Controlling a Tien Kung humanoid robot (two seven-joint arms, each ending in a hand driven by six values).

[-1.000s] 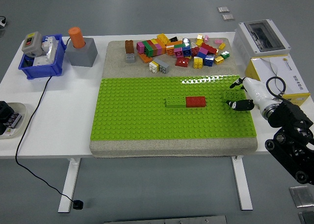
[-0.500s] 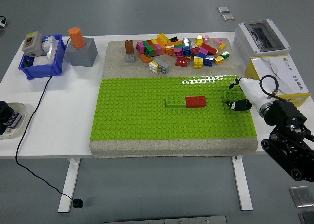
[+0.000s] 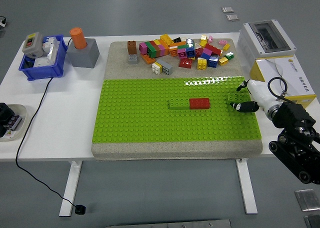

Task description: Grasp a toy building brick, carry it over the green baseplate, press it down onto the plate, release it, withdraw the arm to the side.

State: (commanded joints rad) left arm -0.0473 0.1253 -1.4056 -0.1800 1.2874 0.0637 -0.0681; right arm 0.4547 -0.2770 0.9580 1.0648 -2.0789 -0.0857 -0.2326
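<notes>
Counter [image 3: 55,133], white, bears a green baseplate [image 3: 150,118] on a grey mat.

Right hand [image 3: 250,95], white with dark fingertips, at the plate's right edge: fingers [image 3: 244,107] open around a green brick [image 3: 235,98], which sits on the studs.

Mid-plate: a green brick and red brick [image 3: 199,103] joined in a row, likely already seated.

Far: loose brick pile [image 3: 180,50], the supply.

Far left: blue bin [image 3: 42,68], orange-capped grey block [image 3: 81,50].
</notes>
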